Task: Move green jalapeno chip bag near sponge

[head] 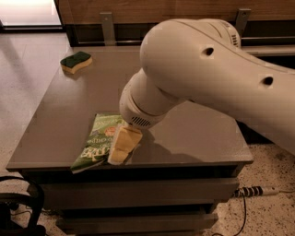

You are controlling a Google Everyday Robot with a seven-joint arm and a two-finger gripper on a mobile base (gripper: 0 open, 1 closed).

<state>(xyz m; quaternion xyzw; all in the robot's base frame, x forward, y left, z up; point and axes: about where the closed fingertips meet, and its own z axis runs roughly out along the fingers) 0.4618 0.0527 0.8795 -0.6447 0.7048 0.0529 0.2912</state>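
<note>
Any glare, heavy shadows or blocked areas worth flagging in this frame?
Camera view: dim warm light; washed-out bright patch top left; the arm blocks much of the table; the gripper, at the green jalapeno chip bag, throws a dark shadow rightwards; the sponge at the far-left corner sits unshadowed.
</note>
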